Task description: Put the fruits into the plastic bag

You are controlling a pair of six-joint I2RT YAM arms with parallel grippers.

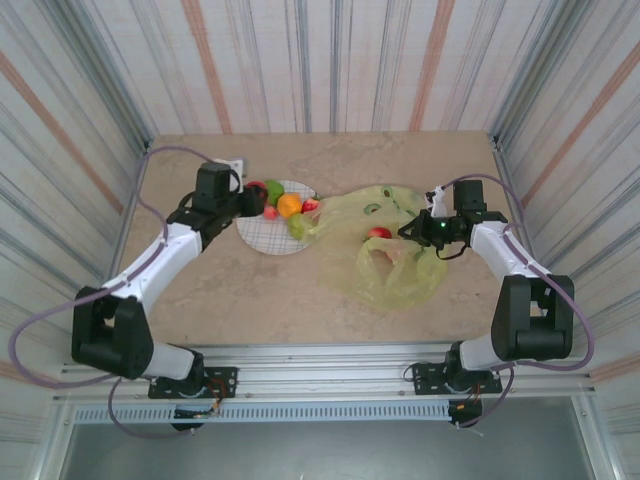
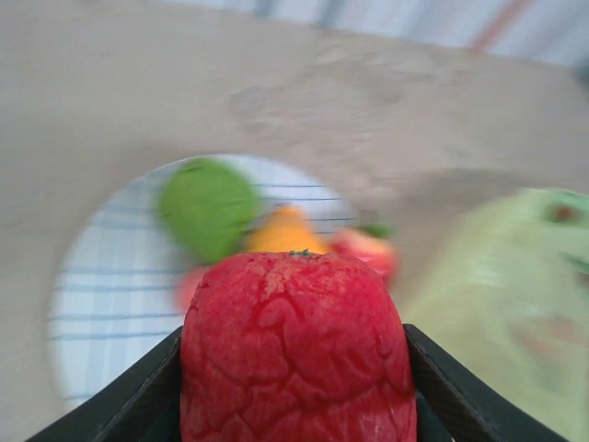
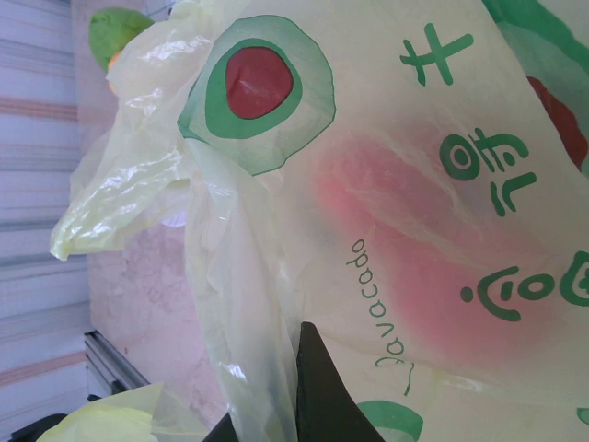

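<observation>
My left gripper (image 1: 252,196) is shut on a red apple (image 2: 294,350), held high near the upper left edge of the plate (image 1: 270,240). On the plate lie a green apple (image 2: 207,207), an orange (image 1: 289,205), a strawberry (image 1: 311,206), a pinkish fruit (image 2: 189,287) and a green pear (image 1: 297,226). The yellow-green plastic bag (image 1: 395,262) lies crumpled right of the plate. A red fruit (image 1: 379,233) shows through it, a pink blur (image 3: 433,276) in the right wrist view. My right gripper (image 1: 418,232) pinches the bag's film (image 3: 267,304) beside its dark finger (image 3: 317,396).
The white block (image 1: 232,161) at the left gripper is its camera mount. Striped walls close in the tabletop on three sides. Bare marble-patterned table (image 1: 260,300) lies in front of the plate and bag.
</observation>
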